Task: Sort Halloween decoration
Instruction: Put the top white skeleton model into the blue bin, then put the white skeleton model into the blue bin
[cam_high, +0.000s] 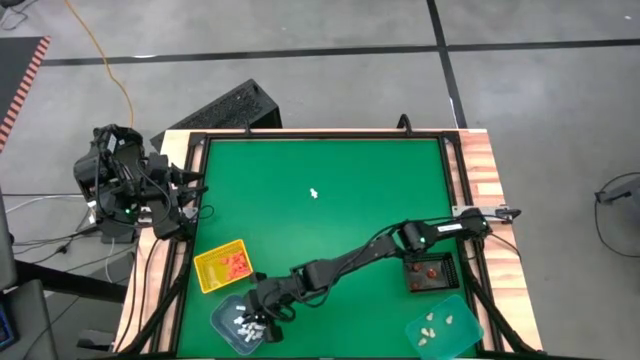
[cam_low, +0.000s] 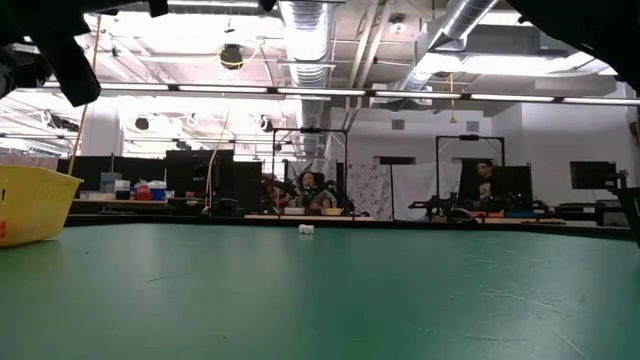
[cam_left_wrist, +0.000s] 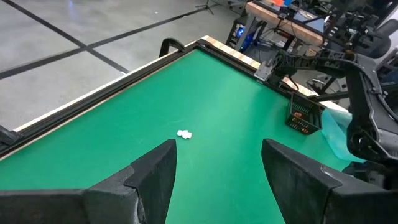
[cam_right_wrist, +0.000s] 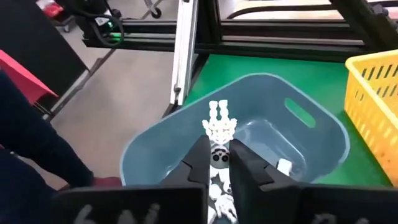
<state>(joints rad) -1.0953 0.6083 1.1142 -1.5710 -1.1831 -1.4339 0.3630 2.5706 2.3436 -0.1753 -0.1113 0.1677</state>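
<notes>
A: Looking down from the high view, the right gripper (cam_high: 262, 318) reaches across the table (cam_high: 330, 230) to hang over the blue tray (cam_high: 240, 326), which already holds several white pieces. The yellow tray (cam_high: 226, 266) beside it holds orange-red ones, the black tray (cam_high: 430, 272) a couple of red ones, and the teal tray (cam_high: 445, 326) a few cream ones. One loose white trinket (cam_high: 313, 193) lies alone mid-table. The left gripper (cam_high: 190, 190) waits at the table's left edge.

B: And the low view?

A: Only the white trinket (cam_low: 306, 229) far off on the green, and a corner of the yellow tray (cam_low: 35, 203). Neither gripper's tips show there.

B: Left wrist view?

A: Its fingers (cam_left_wrist: 155, 180) stand wide apart with nothing between them; the white trinket (cam_left_wrist: 184, 133) lies ahead, with the black tray (cam_left_wrist: 305, 117) farther on.

B: Right wrist view adds what?

A: The only close look: a white skeleton figure (cam_right_wrist: 219, 127) sits pinched between the nearly closed fingers (cam_right_wrist: 199, 163), sticking out past their tips above the blue tray (cam_right_wrist: 155, 149). Whether the grip is slackening I cannot tell.

B: How would it handle?

A: Likely very light, stiff plastic, thin enough to snap or slip. Judging by shape, hold the body, not the bony limbs
</notes>
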